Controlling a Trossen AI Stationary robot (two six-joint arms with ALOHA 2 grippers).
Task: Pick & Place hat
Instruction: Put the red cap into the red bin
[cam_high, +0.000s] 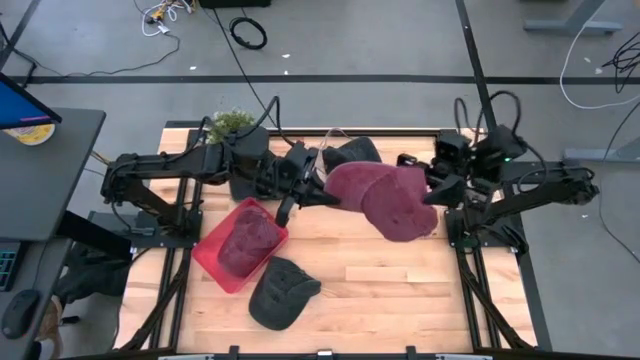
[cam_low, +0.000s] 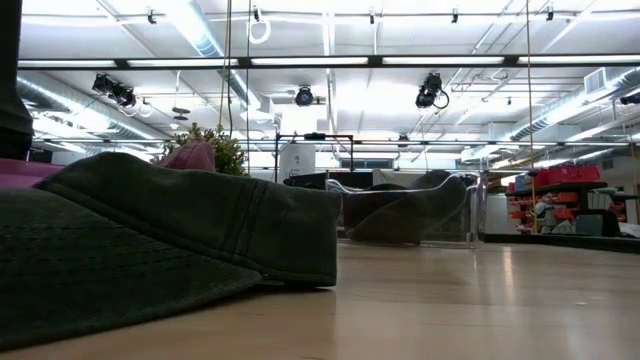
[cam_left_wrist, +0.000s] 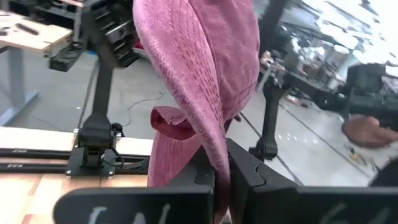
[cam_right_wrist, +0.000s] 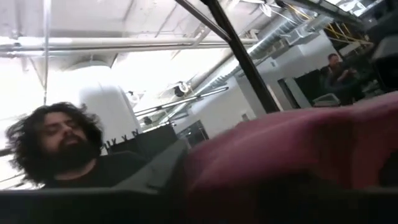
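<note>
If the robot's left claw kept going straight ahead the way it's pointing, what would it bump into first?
Probably the right gripper. The left gripper, shut on the floppy maroon fabric hat, points across the table toward it, though their heights are hard to compare.

Maroon hat (cam_high: 385, 198) at frame centre, dark olive cap (cam_high: 281, 292) lower left of centre, red bin (cam_high: 212, 253) with maroon hat inside, pale wood table (cam_high: 400, 290)

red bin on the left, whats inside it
The red bin holds one maroon hat, which fills most of it. Whether anything lies under that hat cannot be seen, since it covers the bin's floor.
</note>
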